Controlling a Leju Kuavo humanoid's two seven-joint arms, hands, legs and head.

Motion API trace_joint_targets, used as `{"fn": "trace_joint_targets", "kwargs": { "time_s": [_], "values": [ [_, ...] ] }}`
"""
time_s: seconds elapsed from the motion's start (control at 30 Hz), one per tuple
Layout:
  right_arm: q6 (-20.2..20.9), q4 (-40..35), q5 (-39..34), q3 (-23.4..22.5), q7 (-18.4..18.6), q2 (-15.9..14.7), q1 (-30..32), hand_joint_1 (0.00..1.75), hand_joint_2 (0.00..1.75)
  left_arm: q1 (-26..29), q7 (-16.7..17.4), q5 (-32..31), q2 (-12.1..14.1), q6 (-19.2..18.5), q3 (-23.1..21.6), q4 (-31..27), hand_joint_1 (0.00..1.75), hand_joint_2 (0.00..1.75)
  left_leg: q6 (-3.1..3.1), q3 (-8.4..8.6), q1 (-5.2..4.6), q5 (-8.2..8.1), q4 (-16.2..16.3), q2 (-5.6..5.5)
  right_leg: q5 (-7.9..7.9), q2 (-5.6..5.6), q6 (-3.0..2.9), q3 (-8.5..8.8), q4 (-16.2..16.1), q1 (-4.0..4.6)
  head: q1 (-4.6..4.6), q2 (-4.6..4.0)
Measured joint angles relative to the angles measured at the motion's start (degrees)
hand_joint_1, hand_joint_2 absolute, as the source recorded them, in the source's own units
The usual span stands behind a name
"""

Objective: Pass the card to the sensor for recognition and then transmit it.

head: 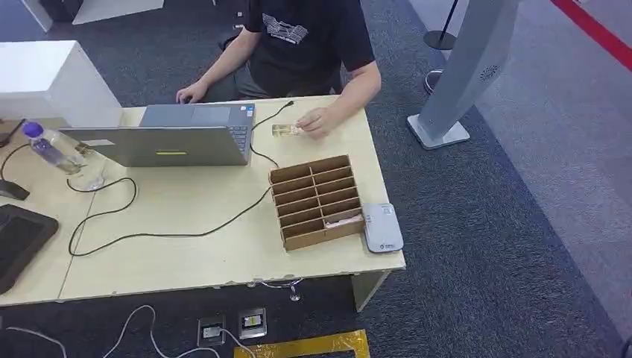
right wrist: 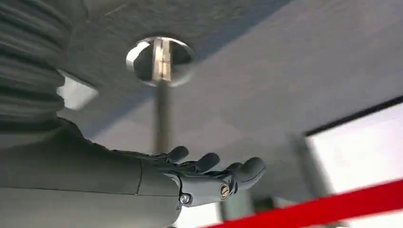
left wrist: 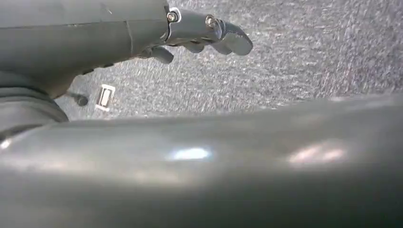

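Observation:
A wooden slotted card box (head: pixel 316 201) stands on the light wooden table (head: pixel 186 224), with a pale card (head: pixel 343 221) lying in a slot near its right front corner. Just right of the box lies the grey-white card sensor (head: pixel 382 227). Across the table a person in a black shirt (head: pixel 309 37) rests a hand on another card (head: pixel 287 130). My left hand (left wrist: pixel 190 28) hangs over grey carpet, fingers loosely apart, holding nothing. My right hand (right wrist: pixel 199 175) also hangs free with nothing in it, fingers extended.
An open laptop (head: pixel 171 134) sits at the table's far middle, its cables trailing across the top. A water bottle (head: pixel 48 145) stands at the left. A grey kiosk stand (head: pixel 454 82) rises to the right of the table. Floor sockets (head: pixel 235 326) sit below the front edge.

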Motion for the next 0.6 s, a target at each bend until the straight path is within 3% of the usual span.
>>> {"fn": "trace_joint_targets", "kwargs": {
  "time_s": [0.1,0.3,0.33,0.43,0.53,0.6],
  "values": [
    [-1.5,1.0,-1.1,-4.6,3.0,3.2,3.3,0.0,1.75,0.0,0.7,1.1,-0.1,0.7,0.8,0.0,0.0,0.0,-0.05,0.03,0.12,0.02,0.0,0.04,-0.03,0.05,-0.06,0.03,0.0,0.13,0.02,0.0],
    [-2.3,2.9,-2.3,-11.4,3.9,12.8,6.6,0.0,1.75,-0.3,2.0,2.4,-0.1,0.0,1.4,0.0,0.0,0.0,-0.14,0.11,0.17,0.08,0.0,0.14,-0.07,0.14,-0.13,0.02,0.1,0.17,-0.02,0.0],
    [-2.5,3.3,-2.5,-12.7,3.8,14.5,7.2,0.0,0.0,-0.3,2.3,2.4,-0.1,-0.4,1.4,0.0,0.0,0.0,-0.14,0.1,0.17,0.08,0.0,0.16,-0.08,0.14,-0.14,0.03,0.1,0.18,0.0,0.0],
    [-2.8,4.2,-2.5,-19.4,4.0,21.5,7.7,0.0,0.0,-0.3,2.9,2.2,0.0,-1.8,1.6,0.0,0.0,0.0,-0.24,0.1,0.26,0.12,0.0,0.2,-0.06,0.17,-0.19,0.0,0.1,0.25,-0.02,0.0],
    [-2.8,4.7,-0.6,-23.5,3.6,25.9,8.3,0.0,0.0,-0.5,2.9,2.1,0.3,-2.8,1.7,0.0,0.0,0.0,-0.27,0.11,0.22,0.11,0.0,0.27,-0.09,0.29,-0.26,-0.02,0.3,0.22,0.0,0.0],
    [-2.9,4.9,8.8,-27.0,1.9,28.1,8.3,0.0,0.0,-0.6,2.8,2.2,0.5,-2.9,1.8,0.0,0.0,0.0,-0.29,0.13,0.2,0.11,0.0,0.32,-0.08,0.34,-0.27,-0.04,0.3,0.21,-0.02,0.0]
  ]
}}
